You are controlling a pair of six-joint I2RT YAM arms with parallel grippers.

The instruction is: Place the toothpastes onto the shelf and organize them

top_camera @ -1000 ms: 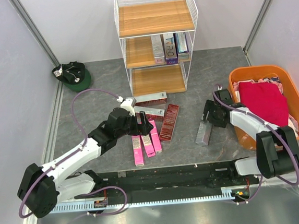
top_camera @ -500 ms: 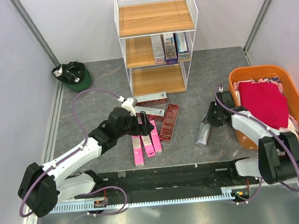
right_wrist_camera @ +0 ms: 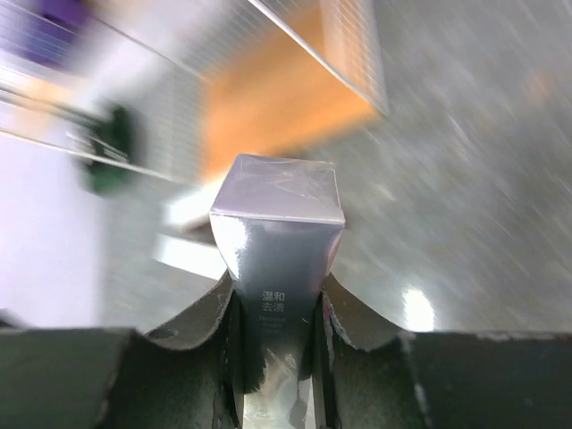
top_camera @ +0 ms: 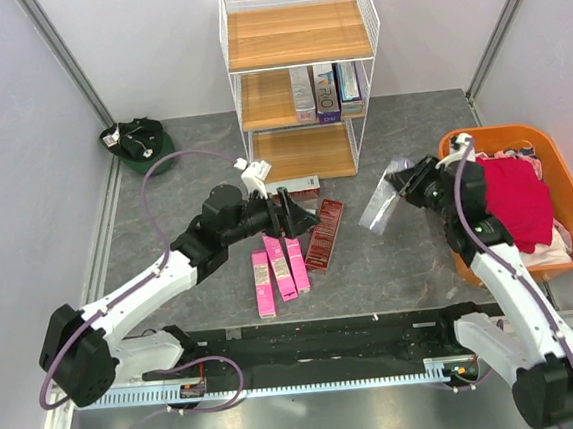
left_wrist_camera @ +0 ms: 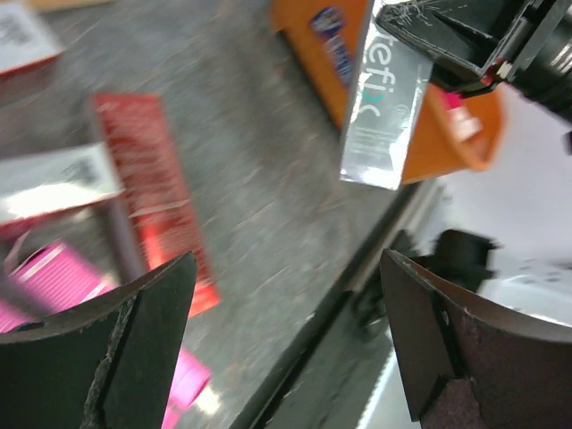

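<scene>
Right gripper (right_wrist_camera: 273, 308) is clamped on the silver box (top_camera: 379, 204), jaws pinching its narrow sides near one end. The box is off the table, tilted, in front of the shelf (top_camera: 291, 35) and off to its right. Left gripper (top_camera: 300, 216) hangs with jaws spread wide and nothing in them, over the loose pile straight in front of the shelf: a red box (top_camera: 324, 233), pink boxes (top_camera: 279, 270). Three standing boxes (top_camera: 326, 91) fill the right half of the shelf's middle board. My worries: the hold is at one end, so most of the length sticks out free, and I judge a quick swing could let it pivot or slide in the jaws. The free end would reach the shelf first, so it could snag a wire upright or a board edge, or tip the standing boxes if I come in too far right. With the left arm moving at the shelf's front, both arms reaching in together risks a clash. The box itself: long, slim, square in section, mirror-silver under glossy film wrinkled at the end flap, teal lettering down one face, small Chinese characters on another. Light card, I expect, and easy to dent.
</scene>
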